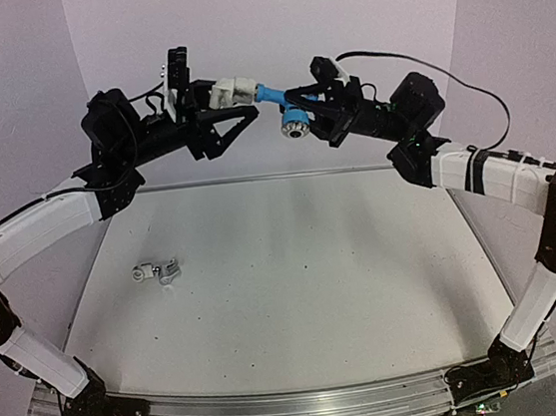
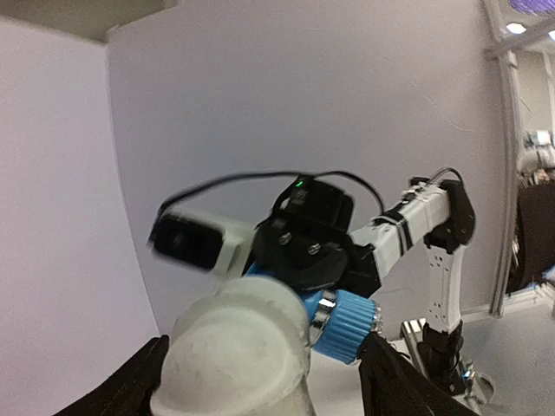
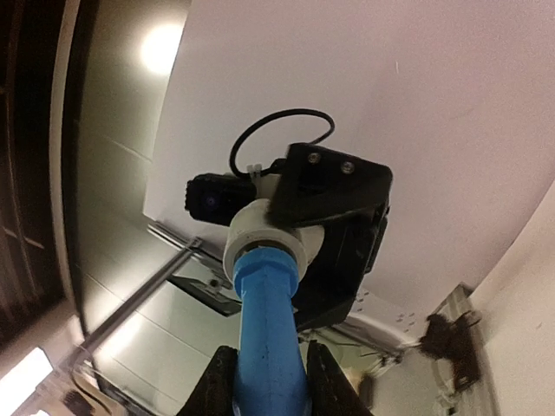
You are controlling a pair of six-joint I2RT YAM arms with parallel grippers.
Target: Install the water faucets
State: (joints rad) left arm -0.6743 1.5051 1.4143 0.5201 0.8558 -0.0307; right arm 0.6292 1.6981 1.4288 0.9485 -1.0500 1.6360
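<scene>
Above the table's [image 1: 318,294] far edge, the right gripper [image 3: 264,364] is clamped on the blue faucet [image 1: 270,94], which meets the white fitting [image 1: 230,91] between the left gripper's [image 2: 260,364] fingers; whether these clamp it cannot be told. The silver faucet [image 1: 158,273] lies near the left edge

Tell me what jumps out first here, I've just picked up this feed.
Both arms meet in mid-air above the far edge of the table: the right claw grips the blue faucet, whose end sits in a white fitting at the left claw. A silver faucet lies alone on the table, toward the left.
</scene>
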